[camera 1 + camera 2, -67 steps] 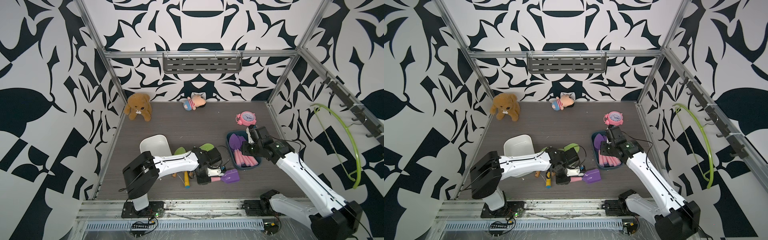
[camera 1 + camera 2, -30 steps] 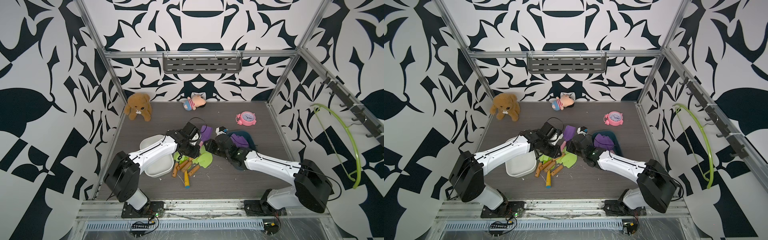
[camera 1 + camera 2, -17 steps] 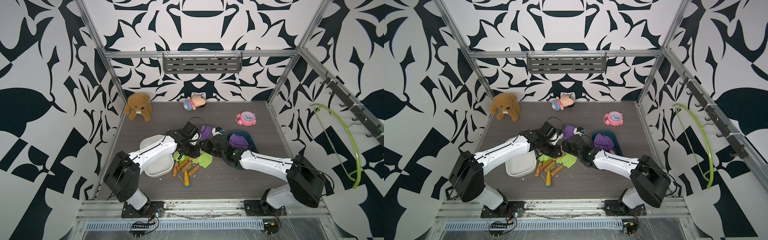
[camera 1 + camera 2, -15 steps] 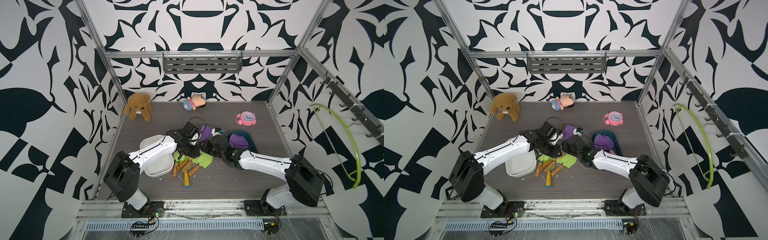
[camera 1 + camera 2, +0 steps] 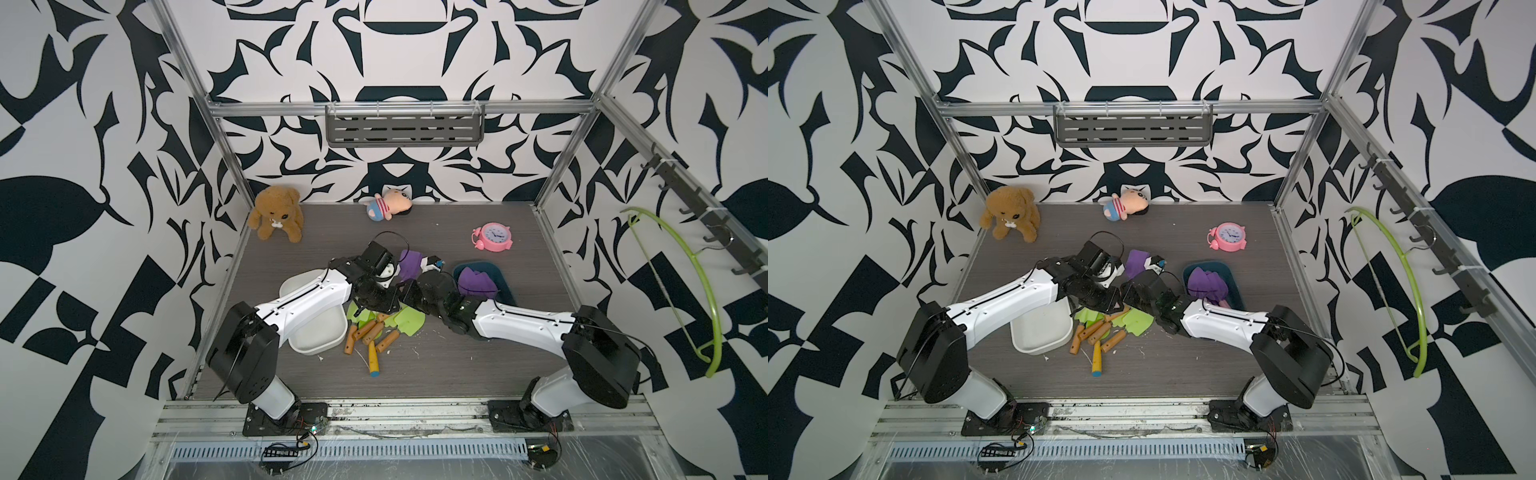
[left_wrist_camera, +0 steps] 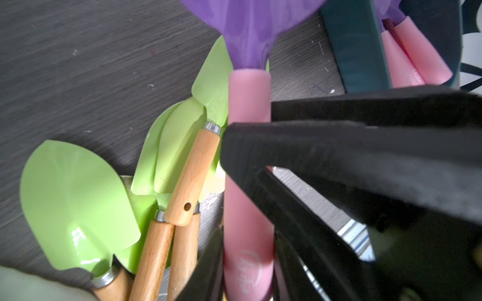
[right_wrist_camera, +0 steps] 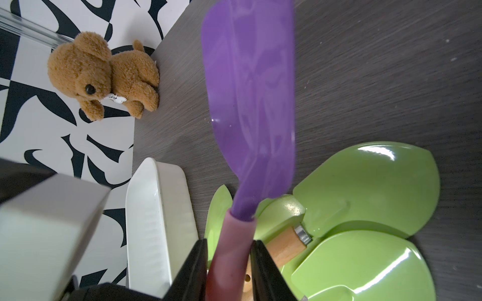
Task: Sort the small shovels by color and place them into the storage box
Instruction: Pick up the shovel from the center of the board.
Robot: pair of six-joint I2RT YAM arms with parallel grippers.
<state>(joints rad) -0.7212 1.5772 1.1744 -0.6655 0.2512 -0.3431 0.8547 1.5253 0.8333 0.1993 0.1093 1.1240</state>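
Note:
One purple-bladed shovel with a pink handle [image 5: 409,262] [image 5: 1135,261] is held above the table's middle by both grippers. My left gripper [image 6: 247,260] [image 5: 384,293] is shut on the handle's end. My right gripper [image 7: 229,258] [image 5: 409,291] is shut on the same handle nearer the blade. Below them lies a pile of green shovels with brown handles [image 5: 386,322] [image 5: 1121,320], and one yellow, blue-tipped handle [image 5: 372,361]. Several purple shovels [image 5: 476,280] lie in the dark blue storage box [image 5: 505,282]. The white storage box [image 5: 320,345] sits under my left arm.
A brown teddy bear [image 5: 276,212], a small doll [image 5: 388,205] and a pink alarm clock [image 5: 492,237] stand along the back of the table. A green hanger [image 5: 698,291] hangs on the right wall rail. A grey shelf [image 5: 405,129] is mounted on the back wall.
My left arm carried the purple shovel from the table's front up to the middle. My right arm swung over from the blue box and now grips the same handle.

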